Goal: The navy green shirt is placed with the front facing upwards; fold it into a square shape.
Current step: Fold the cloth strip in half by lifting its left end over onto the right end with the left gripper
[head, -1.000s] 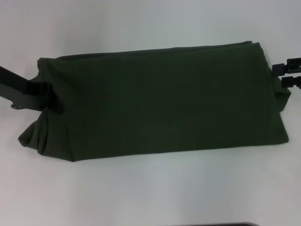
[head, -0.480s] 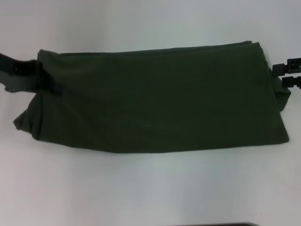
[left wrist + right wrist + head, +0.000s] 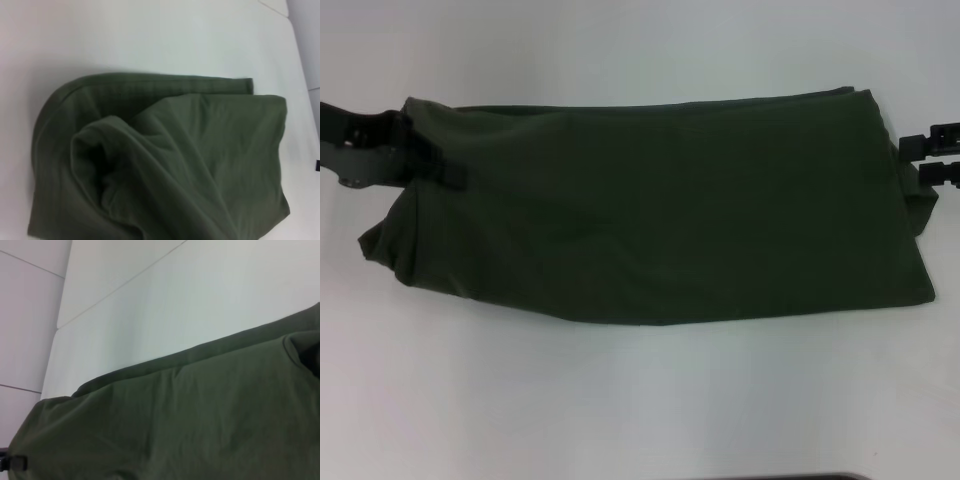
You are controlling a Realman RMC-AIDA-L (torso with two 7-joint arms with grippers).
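The navy green shirt (image 3: 660, 210) lies on the white table (image 3: 640, 400) as a long band with its plain green side up; no lettering shows. My left gripper (image 3: 432, 165) is at the band's left end, shut on the fabric near the far corner, and that end is rumpled and drawn up. In the left wrist view the shirt (image 3: 165, 165) is bunched in loose folds. My right gripper (image 3: 930, 160) rests at the right end, open, where a small fold bulges out. The right wrist view looks along the shirt (image 3: 190, 425) to the left gripper (image 3: 12, 462).
White tabletop surrounds the shirt on all sides, with wide bare areas in front and behind. A seam between table panels (image 3: 125, 282) runs behind the shirt. A dark strip (image 3: 820, 477) shows at the near edge.
My left gripper has moved up, carrying the shirt's left end; the near-left corner has pulled inward. The right gripper has stayed put.
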